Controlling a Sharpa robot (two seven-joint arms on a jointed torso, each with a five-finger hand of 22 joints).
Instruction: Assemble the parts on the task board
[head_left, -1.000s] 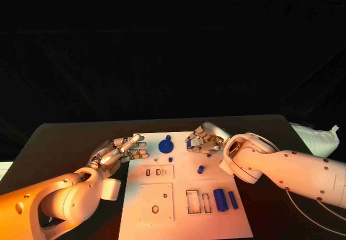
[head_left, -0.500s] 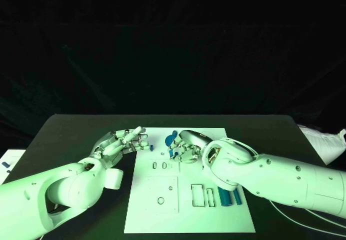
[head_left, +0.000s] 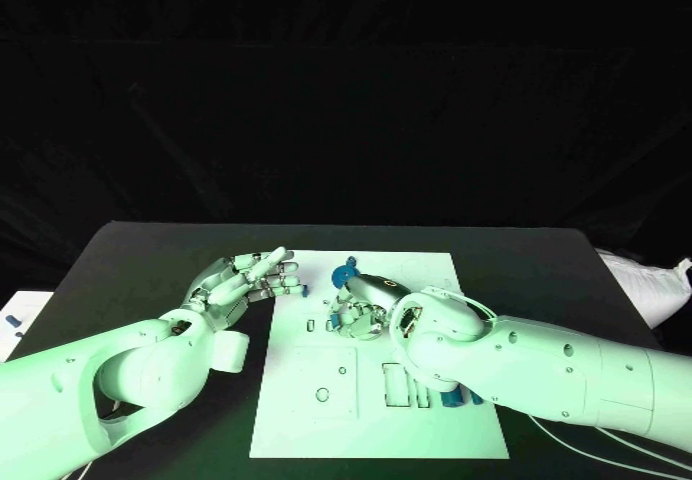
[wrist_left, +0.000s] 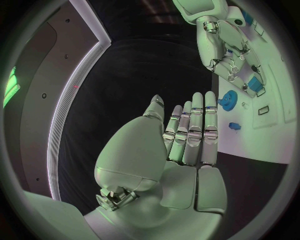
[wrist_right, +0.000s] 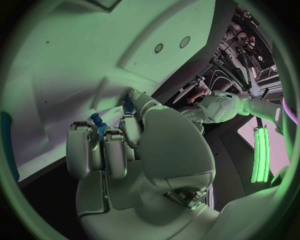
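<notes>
Upright, small blue part (wrist_right: 97, 121) in right robot hand (head_left: 364, 303).

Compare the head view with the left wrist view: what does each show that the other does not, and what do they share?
Head view alone: the task board's near edge.
Left wrist view alone: the gap between the left hand's fingers and the small blue part near them.
Both: the black table, the left hand's fingers lying straight and side by side, the round blue part at the board's far end, and the right hand curled over the board.
</notes>
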